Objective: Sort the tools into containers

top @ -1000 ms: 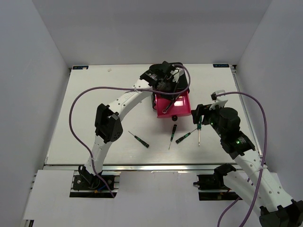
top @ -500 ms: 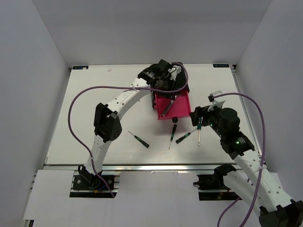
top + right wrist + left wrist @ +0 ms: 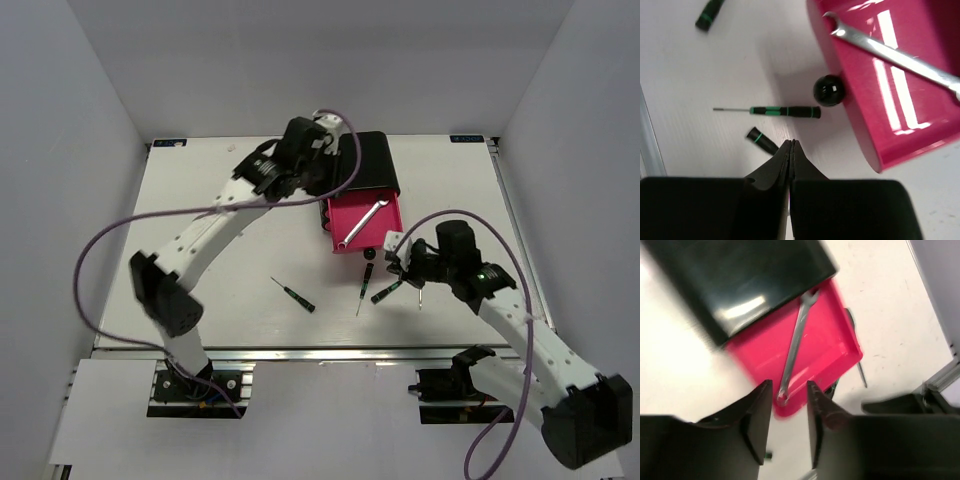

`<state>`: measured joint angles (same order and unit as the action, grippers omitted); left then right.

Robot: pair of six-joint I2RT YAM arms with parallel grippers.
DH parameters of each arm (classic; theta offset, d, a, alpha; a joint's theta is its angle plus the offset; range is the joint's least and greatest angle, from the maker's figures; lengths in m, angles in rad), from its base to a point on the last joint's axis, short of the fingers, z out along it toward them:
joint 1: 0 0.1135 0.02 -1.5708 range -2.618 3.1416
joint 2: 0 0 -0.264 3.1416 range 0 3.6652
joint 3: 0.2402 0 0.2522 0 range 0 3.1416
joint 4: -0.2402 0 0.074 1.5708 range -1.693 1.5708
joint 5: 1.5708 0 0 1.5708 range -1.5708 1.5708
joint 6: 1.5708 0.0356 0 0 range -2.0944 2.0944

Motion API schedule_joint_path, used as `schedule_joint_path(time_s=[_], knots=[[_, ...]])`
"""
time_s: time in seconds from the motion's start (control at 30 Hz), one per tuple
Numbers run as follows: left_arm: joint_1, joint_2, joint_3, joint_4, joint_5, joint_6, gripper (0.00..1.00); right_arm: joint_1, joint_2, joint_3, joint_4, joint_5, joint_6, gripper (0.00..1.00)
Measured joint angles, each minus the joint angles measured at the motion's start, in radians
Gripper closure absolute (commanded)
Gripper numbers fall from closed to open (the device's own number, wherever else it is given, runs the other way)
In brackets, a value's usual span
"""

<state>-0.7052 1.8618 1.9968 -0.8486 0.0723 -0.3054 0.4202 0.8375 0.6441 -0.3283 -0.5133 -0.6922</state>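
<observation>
The containers' black box [image 3: 365, 158] has one pink drawer [image 3: 380, 238] pulled out, with a black knob [image 3: 368, 255]. A silver wrench [image 3: 362, 223] lies slanted inside it, also in the left wrist view as the wrench [image 3: 796, 342] in the drawer [image 3: 825, 347]. My left gripper [image 3: 788, 410] hovers open and empty near the drawer's left side. Several thin black-and-green screwdrivers [image 3: 295, 294] [image 3: 362, 290] [image 3: 388, 291] lie on the table. My right gripper [image 3: 791, 145] is shut on nothing, just short of the knob [image 3: 829, 90], with a screwdriver [image 3: 785, 111] ahead of it.
White table [image 3: 200, 250] with grey walls on three sides. Another thin screwdriver [image 3: 419, 295] lies below my right wrist. The metal front rail [image 3: 320, 352] runs along the near edge. Purple cables loop over both arms.
My left gripper opened, left the wrench in the drawer and swung back to the left. My right gripper moved left toward the knob and went from open to shut.
</observation>
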Motion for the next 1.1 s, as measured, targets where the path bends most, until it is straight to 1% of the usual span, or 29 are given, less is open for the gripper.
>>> schedule_joint_path(time_s=[0.03, 0.07, 0.1, 0.13, 0.17, 0.27, 0.4, 0.47, 0.67, 0.93, 1.03, 1.1], knots=[[0.003, -0.070, -0.073, 0.034, -0.024, -0.018, 0.46, 0.000, 0.052, 0.017, -0.032, -0.011, -0.051, 1.00], [0.011, -0.141, -0.144, 0.061, -0.054, -0.045, 0.36, 0.000, 0.108, 0.032, -0.052, -0.014, -0.092, 1.00], [0.021, -0.200, -0.203, 0.064, -0.062, -0.046, 0.32, 0.000, 0.159, 0.047, -0.068, -0.013, -0.124, 1.00], [0.040, -0.269, -0.285, 0.107, -0.075, -0.066, 0.30, 0.000, 0.203, 0.060, -0.080, -0.008, -0.146, 1.00], [0.061, -0.329, -0.354, 0.127, -0.085, -0.084, 0.25, 0.000, 0.248, 0.076, -0.087, 0.001, -0.162, 1.00], [0.126, -0.470, -0.544, 0.181, -0.117, -0.132, 0.23, 0.000, 0.359, 0.122, -0.075, 0.040, -0.186, 1.00], [0.148, -0.529, -0.681, 0.222, -0.137, -0.176, 0.20, 0.000, 0.464, 0.159, 0.004, 0.100, -0.198, 0.99], [0.146, -0.533, -0.727, 0.238, -0.139, -0.192, 0.19, 0.000, 0.496, 0.170, 0.041, 0.119, -0.194, 0.94], [0.145, -0.551, -0.811, 0.271, -0.142, -0.220, 0.17, 0.003, 0.578, 0.227, 0.146, 0.198, -0.145, 0.93], [0.146, -0.581, -0.861, 0.334, -0.144, -0.240, 0.15, 0.001, 0.579, 0.319, 0.222, 0.201, -0.065, 0.92], [0.152, -0.567, -0.862, 0.370, -0.144, -0.235, 0.14, 0.001, 0.588, 0.334, 0.254, 0.201, -0.042, 0.91], [0.159, -0.529, -0.835, 0.383, -0.143, -0.225, 0.14, 0.001, 0.600, 0.340, 0.275, 0.198, -0.029, 0.91]])
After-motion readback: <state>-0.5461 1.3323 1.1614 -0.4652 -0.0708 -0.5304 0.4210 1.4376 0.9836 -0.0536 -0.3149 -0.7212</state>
